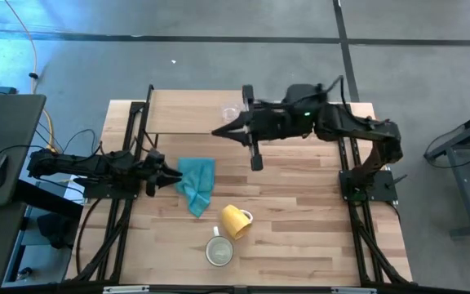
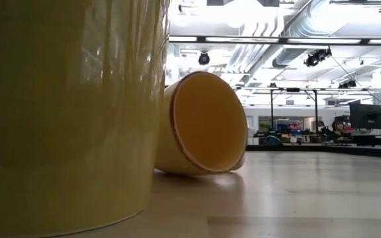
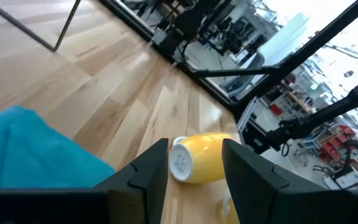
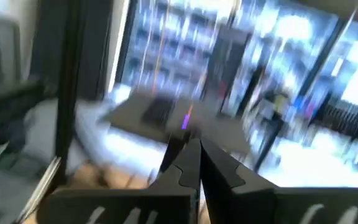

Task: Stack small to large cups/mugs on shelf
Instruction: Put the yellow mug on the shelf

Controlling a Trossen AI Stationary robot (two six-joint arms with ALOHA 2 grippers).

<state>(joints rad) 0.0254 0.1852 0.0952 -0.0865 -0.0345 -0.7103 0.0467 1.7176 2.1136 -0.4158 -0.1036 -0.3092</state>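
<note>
Orange mug point(image 3: 199, 158) shows its base and side past the left hand point(image 3: 194, 163).

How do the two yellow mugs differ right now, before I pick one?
One yellow mug lies on its side with its mouth facing sideways; the other stands upright, mouth up. The tipped mug is bright yellow-orange; the upright mug is yellow outside, pale inside. The tipped mug lies nearer the teal cloth; the upright mug stands closer to the table's front edge. Both have a handle and rest on the plank tabletop, not the shelf.
</note>
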